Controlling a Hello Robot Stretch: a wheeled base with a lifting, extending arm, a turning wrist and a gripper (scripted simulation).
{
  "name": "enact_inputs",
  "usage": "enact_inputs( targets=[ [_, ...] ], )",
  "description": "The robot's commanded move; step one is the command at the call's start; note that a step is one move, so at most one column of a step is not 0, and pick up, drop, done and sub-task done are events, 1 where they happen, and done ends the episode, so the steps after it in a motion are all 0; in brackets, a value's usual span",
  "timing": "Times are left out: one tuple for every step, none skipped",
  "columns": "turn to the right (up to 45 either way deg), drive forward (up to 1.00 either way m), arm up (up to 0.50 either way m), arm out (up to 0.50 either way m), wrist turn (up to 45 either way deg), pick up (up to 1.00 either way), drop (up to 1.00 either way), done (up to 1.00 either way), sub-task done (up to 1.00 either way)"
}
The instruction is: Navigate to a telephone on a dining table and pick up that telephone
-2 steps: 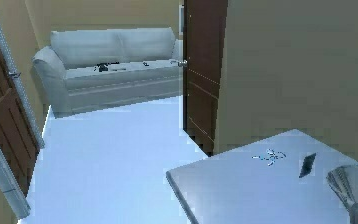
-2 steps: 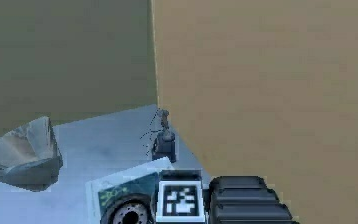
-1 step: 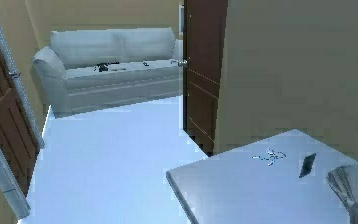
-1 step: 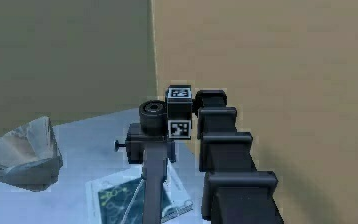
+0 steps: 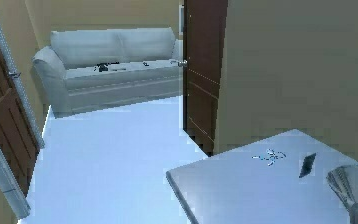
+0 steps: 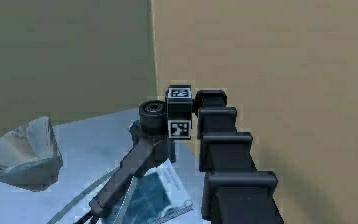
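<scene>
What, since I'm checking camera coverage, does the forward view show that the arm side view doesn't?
Forward view: a pale sofa, a dark wooden door and a small dark upright thing on the table. Arm side view: the dark arm with its jaws and white marker squares. Both: that table and a crumpled grey thing on it.

Sofa far left; door right of it; table near right.

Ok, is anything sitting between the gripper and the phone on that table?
The crumpled grey thing seems to be. The gripper reaches over the table, and a small dark thing, possibly the telephone, is beyond the crumpled one. The crumpled grey thing lies toward the arm side view's left.
</scene>
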Motion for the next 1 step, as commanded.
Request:
enact_inputs(
  targets=[
    [0.0,0.00,0.00,0.00,45.0,0.00,0.00,0.00,0.00]
  ],
)
